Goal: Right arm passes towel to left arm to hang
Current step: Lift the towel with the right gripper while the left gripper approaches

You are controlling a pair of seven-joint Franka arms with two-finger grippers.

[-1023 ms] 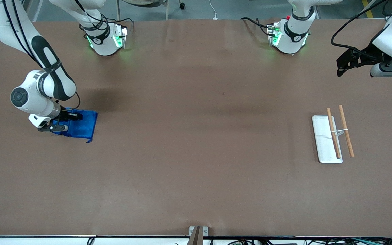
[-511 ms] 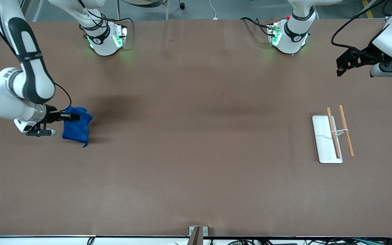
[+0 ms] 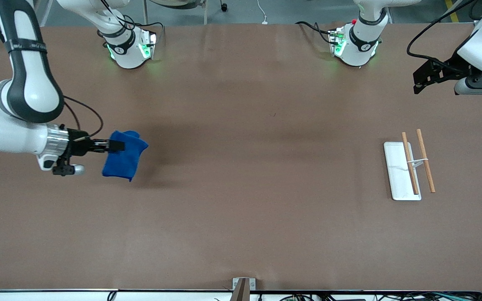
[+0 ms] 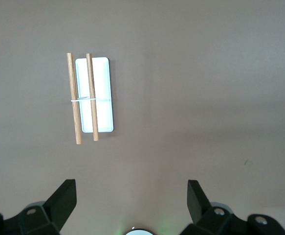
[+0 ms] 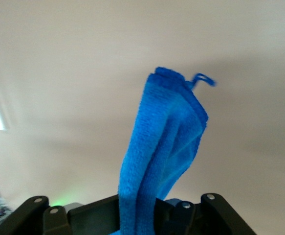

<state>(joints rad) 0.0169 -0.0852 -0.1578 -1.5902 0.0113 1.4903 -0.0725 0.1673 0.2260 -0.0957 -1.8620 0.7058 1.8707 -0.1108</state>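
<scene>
My right gripper (image 3: 115,145) is shut on the blue towel (image 3: 124,159) and holds it in the air over the right arm's end of the table. The towel hangs folded from the jaws, and its small loop (image 5: 204,80) shows at one corner in the right wrist view, where the towel (image 5: 162,147) fills the middle. My left gripper (image 3: 417,83) is open and empty, held high over the left arm's end of the table. In the left wrist view its two black fingers (image 4: 64,198) stand wide apart over bare table.
A white flat tray (image 3: 396,173) lies at the left arm's end of the table, with a rack of two wooden rods (image 3: 426,165) joined by a thin white crossbar over it. It also shows in the left wrist view (image 4: 103,100).
My right gripper has lifted the towel off the table and carried it toward the table's middle. The left arm has not moved.
</scene>
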